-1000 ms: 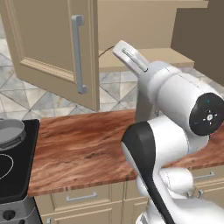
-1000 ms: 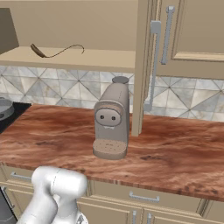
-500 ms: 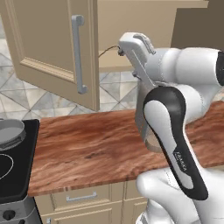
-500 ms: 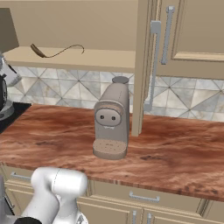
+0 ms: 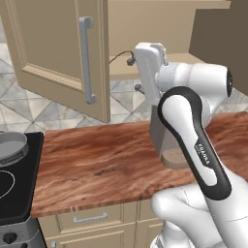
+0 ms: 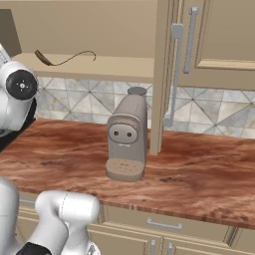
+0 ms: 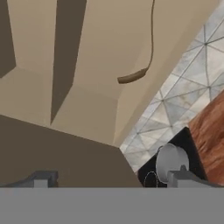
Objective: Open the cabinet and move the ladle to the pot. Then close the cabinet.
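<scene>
Cabinet: both doors open; left door swung out over the counter.

Ladle: lying on the open cabinet shelf. Long axis runs along the shelf, dark bowl at the left end, thin curved handle trailing right.

Pot: on the black stovetop, left of the counter.

Gripper: raised at shelf height, fingers spread wide, empty. Half a second ago it was further right; it has since shifted left toward the shelf.

Coffee machine: unmoved on the counter.

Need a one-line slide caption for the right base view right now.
Cabinet door swung open, ladle lying on its shelf above the coffee machine on the wooden counter.
</scene>
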You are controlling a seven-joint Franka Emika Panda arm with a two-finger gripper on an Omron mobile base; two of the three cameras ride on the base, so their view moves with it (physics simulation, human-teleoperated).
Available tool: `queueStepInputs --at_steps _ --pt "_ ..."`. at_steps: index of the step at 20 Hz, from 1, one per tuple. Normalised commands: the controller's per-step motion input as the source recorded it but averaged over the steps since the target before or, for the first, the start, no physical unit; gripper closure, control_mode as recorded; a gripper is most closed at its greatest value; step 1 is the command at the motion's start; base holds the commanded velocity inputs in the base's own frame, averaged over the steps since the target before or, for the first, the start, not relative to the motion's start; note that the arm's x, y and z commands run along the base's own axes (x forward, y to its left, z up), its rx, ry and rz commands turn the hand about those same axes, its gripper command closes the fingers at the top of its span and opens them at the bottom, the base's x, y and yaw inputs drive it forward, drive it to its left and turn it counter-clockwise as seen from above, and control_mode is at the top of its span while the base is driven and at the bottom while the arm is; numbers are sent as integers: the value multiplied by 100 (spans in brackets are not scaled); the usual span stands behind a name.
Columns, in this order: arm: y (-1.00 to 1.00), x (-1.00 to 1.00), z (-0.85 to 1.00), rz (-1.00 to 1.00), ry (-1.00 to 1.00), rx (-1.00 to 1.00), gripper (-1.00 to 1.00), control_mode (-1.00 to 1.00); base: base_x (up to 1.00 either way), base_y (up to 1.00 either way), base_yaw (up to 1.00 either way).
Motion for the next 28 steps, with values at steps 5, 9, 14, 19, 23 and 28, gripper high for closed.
queueStepInputs --at_steps 5,9,14,19,23,28 --pt "38 3 -19 0 0 0 -100 -100 0 0 0" --pt "-5 3 -2 4 5 19 -100 -100 0 0 0" --pt "17 10 -2 8 15 29 -100 -100 0 0 0" --pt "45 37 0 4 14 11 -100 -100 0 0 0" --pt "8 40 0 10 9 9 -100 -100 0 0 0" --pt "12 -8 0 12 6 21 -100 -100 0 0 0"
